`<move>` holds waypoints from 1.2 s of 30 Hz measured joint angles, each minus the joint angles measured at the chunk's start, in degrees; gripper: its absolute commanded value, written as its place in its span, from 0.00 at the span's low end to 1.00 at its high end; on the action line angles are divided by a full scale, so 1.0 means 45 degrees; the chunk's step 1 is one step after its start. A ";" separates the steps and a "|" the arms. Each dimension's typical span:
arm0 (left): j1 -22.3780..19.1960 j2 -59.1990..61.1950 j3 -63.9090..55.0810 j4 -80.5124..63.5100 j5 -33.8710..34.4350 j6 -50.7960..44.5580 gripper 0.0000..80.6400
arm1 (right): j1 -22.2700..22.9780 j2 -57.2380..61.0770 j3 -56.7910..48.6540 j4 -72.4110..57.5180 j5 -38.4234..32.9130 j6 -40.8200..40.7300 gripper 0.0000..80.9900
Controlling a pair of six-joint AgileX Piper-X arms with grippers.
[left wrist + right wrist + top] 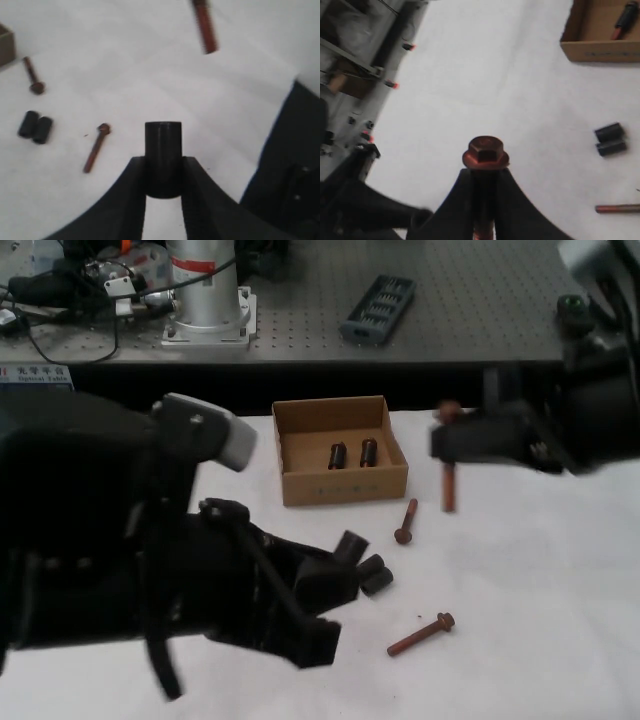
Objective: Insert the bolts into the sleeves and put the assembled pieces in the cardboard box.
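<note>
Left wrist view: the left tool (164, 162) is clamped on a black sleeve (163, 150), held clear above the white-covered desk (540, 620). In the right wrist view, the right tool (485, 175) is closed on the shank of a copper-coloured bolt (485, 150), with the hexagonal head sitting just above the fingertips.

From the high view, the two arms are well apart, the bolt hanging off to one side of the cardboard box (345, 485) and the sleeve raised on the other side, closer to the camera. Two assembled pieces (337, 455) already lie side by side in the box. On the desk in front of the box lie a pair of spare sleeves (375, 575) touching each other, a loose bolt (405, 522) near the box and a second loose bolt (420, 634) farther from it.

The step in hand looks like the insertion: each arm has its half ready. The next move calls for bringing the two tools together, lining the bolt's free end up with the sleeve's bore and pushing it straight through. A tilt on either side could make the tip catch on the sleeve's rim.
</note>
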 measured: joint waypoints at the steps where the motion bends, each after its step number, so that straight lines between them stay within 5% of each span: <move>1: 0.0000 -0.0170 0.0118 -0.0212 0.0390 -0.0130 0.01 | 0.0000 0.0138 0.0000 -0.0468 -0.0366 0.0398 0.04; 9: 0.0026 -0.0324 0.0308 -0.1008 0.1620 -0.0573 0.01 | 0.0248 0.0617 0.0000 -0.3342 -0.1777 0.2638 0.04; 18: 0.0150 -0.0324 0.0308 -0.1372 0.1346 -0.0756 0.01 | 0.1174 0.0617 0.0000 -0.3571 -0.1865 0.2745 0.04; 36: 0.0463 -0.0324 0.0308 -0.2255 0.0191 -0.1242 0.01 | 0.1187 0.0617 0.0000 -0.3720 -0.1915 0.2745 0.04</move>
